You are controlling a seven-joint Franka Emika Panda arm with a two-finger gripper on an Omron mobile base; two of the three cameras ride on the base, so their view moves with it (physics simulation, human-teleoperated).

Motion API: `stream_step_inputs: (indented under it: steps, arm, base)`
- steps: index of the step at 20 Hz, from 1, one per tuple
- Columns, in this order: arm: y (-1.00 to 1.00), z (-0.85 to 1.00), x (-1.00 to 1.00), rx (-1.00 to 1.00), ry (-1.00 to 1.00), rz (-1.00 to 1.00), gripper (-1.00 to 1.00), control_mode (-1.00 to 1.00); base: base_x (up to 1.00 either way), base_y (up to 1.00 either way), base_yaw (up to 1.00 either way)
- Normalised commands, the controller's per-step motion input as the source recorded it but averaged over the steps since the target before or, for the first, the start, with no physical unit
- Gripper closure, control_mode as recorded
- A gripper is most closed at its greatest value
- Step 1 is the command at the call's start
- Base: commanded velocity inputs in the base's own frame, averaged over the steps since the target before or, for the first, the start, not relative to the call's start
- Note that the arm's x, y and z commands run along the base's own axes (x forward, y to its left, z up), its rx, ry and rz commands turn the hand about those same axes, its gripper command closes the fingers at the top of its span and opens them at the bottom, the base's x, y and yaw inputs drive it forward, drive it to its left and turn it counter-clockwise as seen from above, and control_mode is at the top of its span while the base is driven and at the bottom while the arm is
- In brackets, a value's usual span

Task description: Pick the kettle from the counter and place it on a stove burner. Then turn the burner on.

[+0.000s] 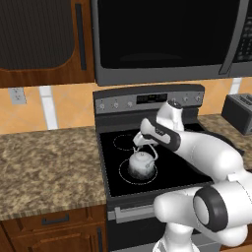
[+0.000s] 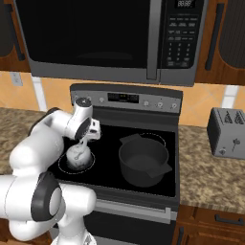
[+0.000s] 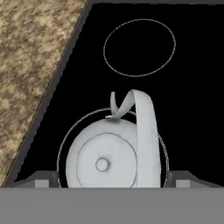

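Observation:
The small silver-white kettle (image 1: 141, 165) (image 2: 79, 157) (image 3: 109, 157) stands upright inside the large white-outlined stove burner (image 1: 123, 174) (image 2: 62, 165) (image 3: 69, 131) at the front left of the black glass. My gripper (image 1: 141, 143) (image 2: 86, 139) (image 3: 113, 178) hangs just above its arched handle, pointing down. It is open, and in the hand view its fingertips (image 3: 43, 177) stand wide apart on either side of the kettle body, holding nothing. The speckled granite counter (image 1: 49, 162) (image 3: 30, 65) lies to the left of the stove.
A large black pot (image 2: 143, 162) sits on the right burners. Behind the kettle lies a smaller ring (image 3: 105, 48) (image 1: 123, 141). Knobs (image 1: 115, 104) (image 2: 160, 104) line the stove's back panel. A microwave (image 2: 105, 38) hangs overhead, and a toaster (image 2: 227, 131) (image 1: 239, 110) stands on the right counter.

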Motion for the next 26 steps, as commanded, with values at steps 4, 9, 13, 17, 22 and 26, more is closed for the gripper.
stream_step_inputs:
  steps: [4,9,13,17,22,26]
  arm:
    - [0.00,0.30,0.00,-0.05,0.00,0.00,-1.00,-1.00]
    - [0.00,0.33,-0.14,-0.07,0.00,0.00,-1.00,-1.00]
    - [0.00,0.19,-0.28,-0.11,0.01,0.00,-1.00,-1.00]
    - [0.00,0.19,-0.23,-0.11,0.00,-0.01,-1.00,-1.00]
    - [0.05,0.43,-0.53,-0.05,0.00,0.00,-1.00,-1.00]
    - [0.01,0.05,-0.58,-0.02,-0.06,0.00,-1.00,-1.00]
  base:
    - [0.00,0.00,0.00]
    - [0.00,0.00,0.00]
    - [0.00,0.00,0.00]
    - [0.00,0.00,0.00]
    - [0.00,0.00,0.00]
    - [0.00,0.00,0.00]
